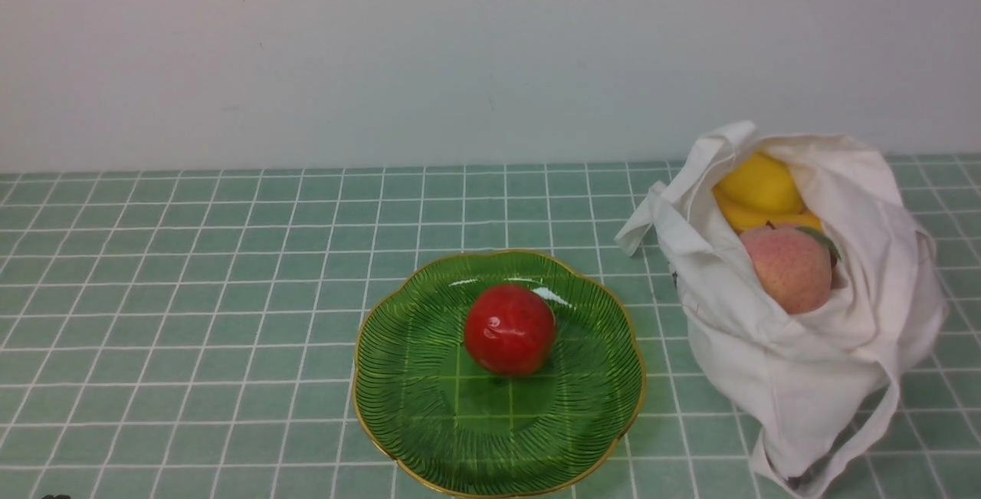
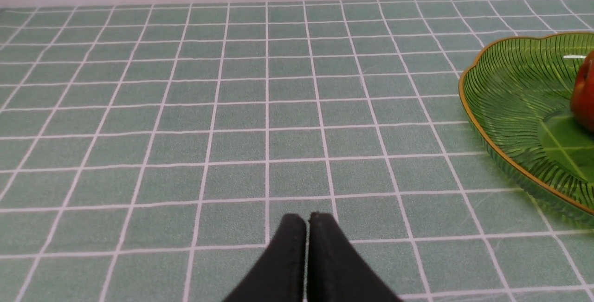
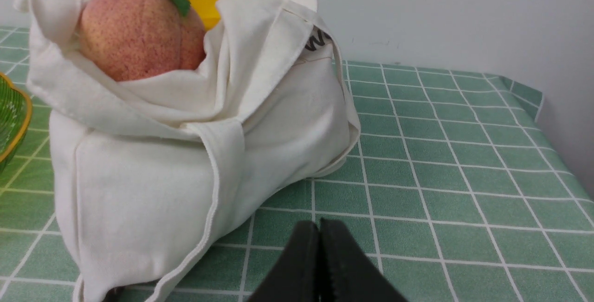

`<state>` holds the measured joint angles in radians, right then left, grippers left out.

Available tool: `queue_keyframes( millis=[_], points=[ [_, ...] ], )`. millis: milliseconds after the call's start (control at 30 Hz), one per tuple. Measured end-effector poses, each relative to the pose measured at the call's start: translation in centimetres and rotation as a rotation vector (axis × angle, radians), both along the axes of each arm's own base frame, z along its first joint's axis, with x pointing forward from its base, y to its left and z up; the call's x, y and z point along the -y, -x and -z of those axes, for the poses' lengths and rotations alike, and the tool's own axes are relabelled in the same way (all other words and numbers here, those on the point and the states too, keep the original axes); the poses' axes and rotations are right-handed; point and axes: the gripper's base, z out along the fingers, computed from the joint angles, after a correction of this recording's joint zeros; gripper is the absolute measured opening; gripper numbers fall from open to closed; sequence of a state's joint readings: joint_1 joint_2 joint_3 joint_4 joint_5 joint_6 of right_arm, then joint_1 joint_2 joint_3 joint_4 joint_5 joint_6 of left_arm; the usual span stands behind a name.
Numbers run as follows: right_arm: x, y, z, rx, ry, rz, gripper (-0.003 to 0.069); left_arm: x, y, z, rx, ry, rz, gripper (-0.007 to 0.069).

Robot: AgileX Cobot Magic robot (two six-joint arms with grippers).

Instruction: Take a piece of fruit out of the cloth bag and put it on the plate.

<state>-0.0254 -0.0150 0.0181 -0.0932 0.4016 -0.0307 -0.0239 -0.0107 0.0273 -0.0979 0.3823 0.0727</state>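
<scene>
The glossy red piece of fruit (image 1: pixel 510 329) rests on the green glass plate (image 1: pixel 414 399) at the front centre of the table. To its right stands the white cloth bag (image 1: pixel 797 376), open at the top, with a pinkish peach (image 1: pixel 789 267) and yellow fruits (image 1: pixel 759 185) showing inside. Neither arm shows in the front view. My left gripper (image 2: pixel 307 221) is shut and empty over bare cloth, left of the plate (image 2: pixel 510 88). Just short of the bag (image 3: pixel 153 186), my right gripper (image 3: pixel 319 226) is likewise shut with nothing in it.
A green checked tablecloth (image 1: pixel 191 292) covers the table, and a white wall (image 1: pixel 383 47) closes the back. The cloth's right edge (image 3: pixel 533 102) drops off near the wall beyond the bag. A long strap (image 1: pixel 858 430) trails from the bag at the front right.
</scene>
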Motion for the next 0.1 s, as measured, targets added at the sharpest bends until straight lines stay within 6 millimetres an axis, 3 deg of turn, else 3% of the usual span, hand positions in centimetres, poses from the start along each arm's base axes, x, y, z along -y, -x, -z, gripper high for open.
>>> queue_keyframes(
  millis=[100],
  points=[
    [0.00, 0.00, 0.00, 0.000, 0.000, 0.000, -0.0014, 0.00, 0.00, 0.00, 0.000, 0.000, 0.000, -0.0008]
  ],
)
